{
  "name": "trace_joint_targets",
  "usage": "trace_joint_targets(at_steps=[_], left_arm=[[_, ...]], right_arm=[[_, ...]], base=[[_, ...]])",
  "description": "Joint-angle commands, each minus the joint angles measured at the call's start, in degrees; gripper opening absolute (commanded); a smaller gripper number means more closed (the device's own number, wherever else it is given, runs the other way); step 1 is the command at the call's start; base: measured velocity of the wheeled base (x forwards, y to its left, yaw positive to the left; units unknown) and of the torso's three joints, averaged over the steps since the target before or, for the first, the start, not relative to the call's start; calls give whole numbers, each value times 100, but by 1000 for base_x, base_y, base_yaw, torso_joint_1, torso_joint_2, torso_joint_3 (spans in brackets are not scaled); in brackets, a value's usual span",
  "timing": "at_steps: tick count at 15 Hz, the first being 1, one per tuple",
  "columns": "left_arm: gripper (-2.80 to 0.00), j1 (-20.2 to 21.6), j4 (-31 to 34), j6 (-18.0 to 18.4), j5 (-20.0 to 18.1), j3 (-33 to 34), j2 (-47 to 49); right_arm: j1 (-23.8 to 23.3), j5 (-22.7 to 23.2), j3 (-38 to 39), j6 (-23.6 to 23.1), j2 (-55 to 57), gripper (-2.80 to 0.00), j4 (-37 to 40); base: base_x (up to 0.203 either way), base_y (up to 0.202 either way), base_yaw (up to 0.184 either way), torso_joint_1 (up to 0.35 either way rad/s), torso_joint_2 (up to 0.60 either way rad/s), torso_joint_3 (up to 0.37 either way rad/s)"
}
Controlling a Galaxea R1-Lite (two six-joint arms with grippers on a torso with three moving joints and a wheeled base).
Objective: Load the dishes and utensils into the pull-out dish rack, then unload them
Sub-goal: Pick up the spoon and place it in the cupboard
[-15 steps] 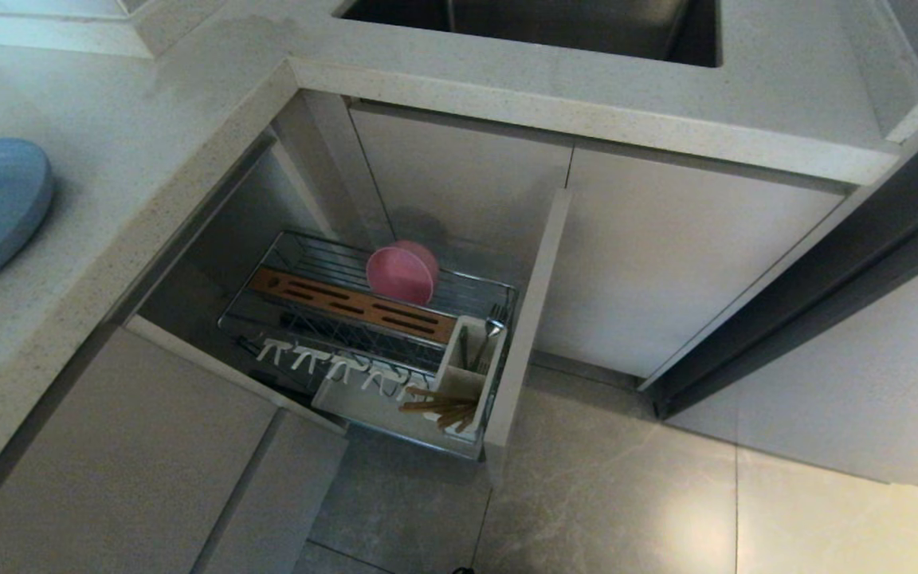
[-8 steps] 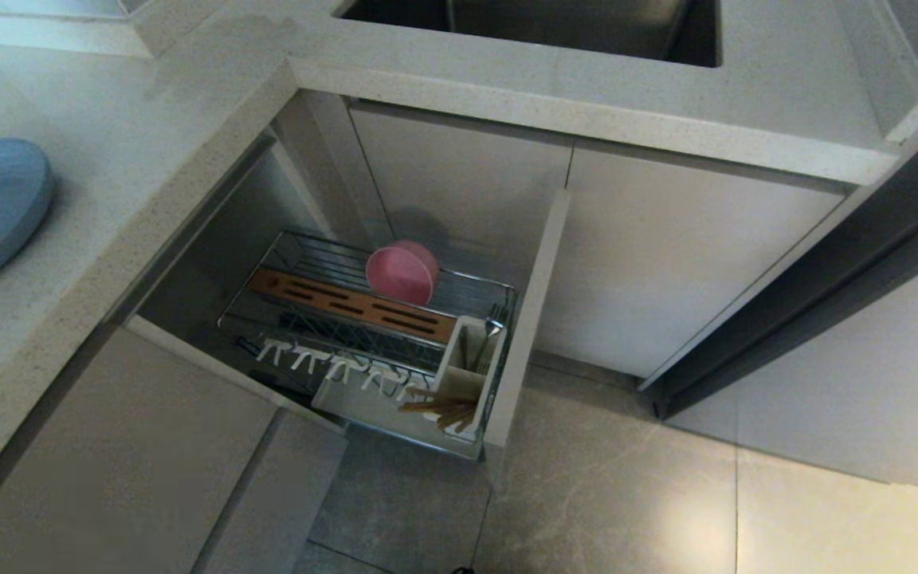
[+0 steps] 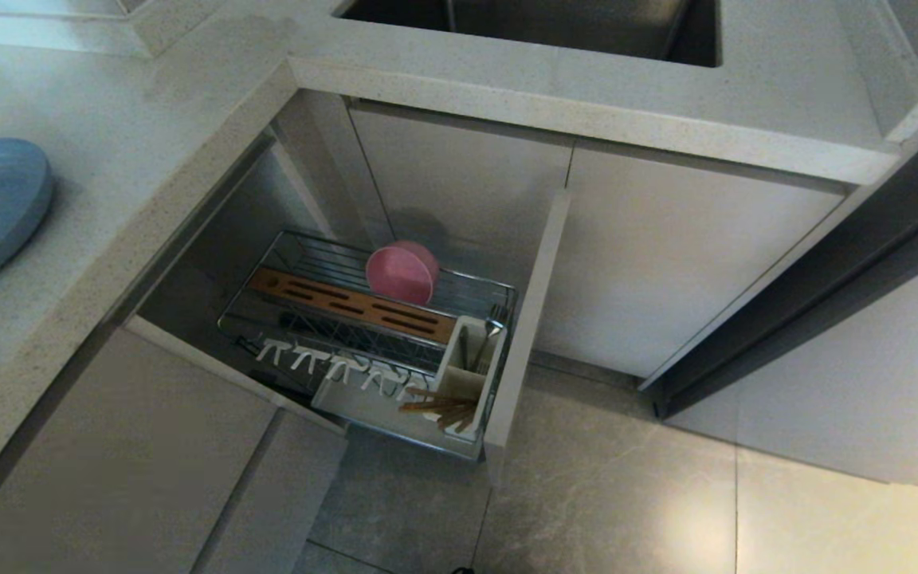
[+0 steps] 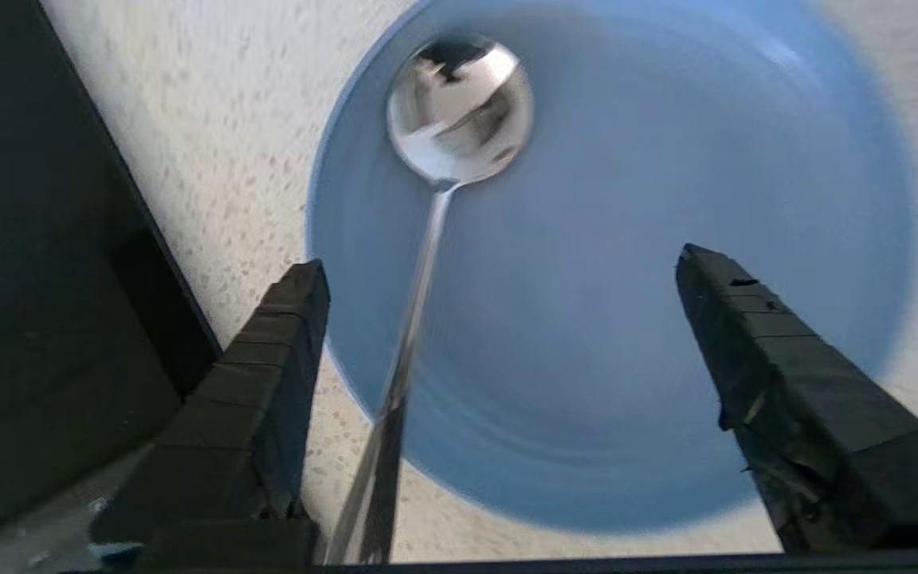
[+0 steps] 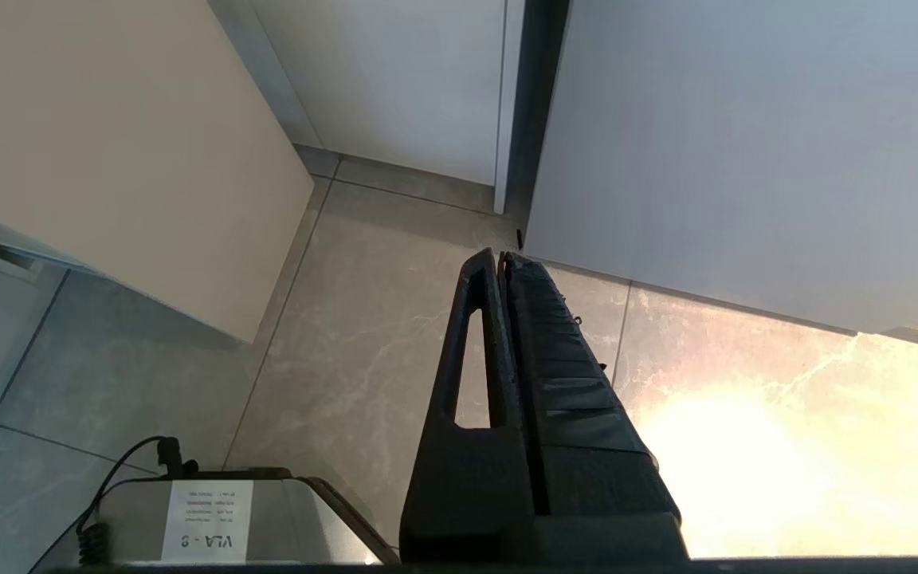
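Hovering my left gripper (image 4: 499,279) with its jaws wide apart, I see nothing pinched between the fingers (image 4: 754,335): a metal spoon (image 4: 459,112) lies with its bowl on the blue plate (image 4: 666,199) and its handle running out past the lower-left finger, which it may or may not touch. The plate sits on the speckled countertop (image 4: 212,159), filling the middle of the left wrist frame and showing at the left edge of the head frame.

I judge that I am loading, with the spoon about to be picked up. To do it well I would lower onto the spoon's handle and close on it so no finger drags the handle or tips the spoon off the rim.

Lower centre of the head frame, the pull-out dish rack (image 3: 307,263) stands open; the pink bowl (image 3: 402,273) is on edge at its far wires, and the chopsticks (image 3: 439,408) rest in the white caddy (image 3: 459,363). Those are already loaded.

My right gripper (image 5: 503,263) hangs parked over the floor tiles (image 5: 363,335), jaws pressed together.
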Motion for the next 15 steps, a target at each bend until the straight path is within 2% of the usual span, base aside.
trace_joint_targets(at_steps=[1,4,12,15], left_arm=[[0,25,26,-83,-11,88,175],[0,34,29,-430,-297,180,184],[0,76,22,-574,-454,335,244],[0,160,5,-583,-722,308,329]], right_arm=[[1,1,0,4,-4,-280,0],[1,1,0,4,-4,-280,0],[1,1,0,-4,-4,-280,0],[1,1,0,4,-4,-280,0]], base=[[0,0,0,0,0,0],[0,0,0,0,0,0],[0,0,0,0,0,0],[0,0,0,0,0,0]])
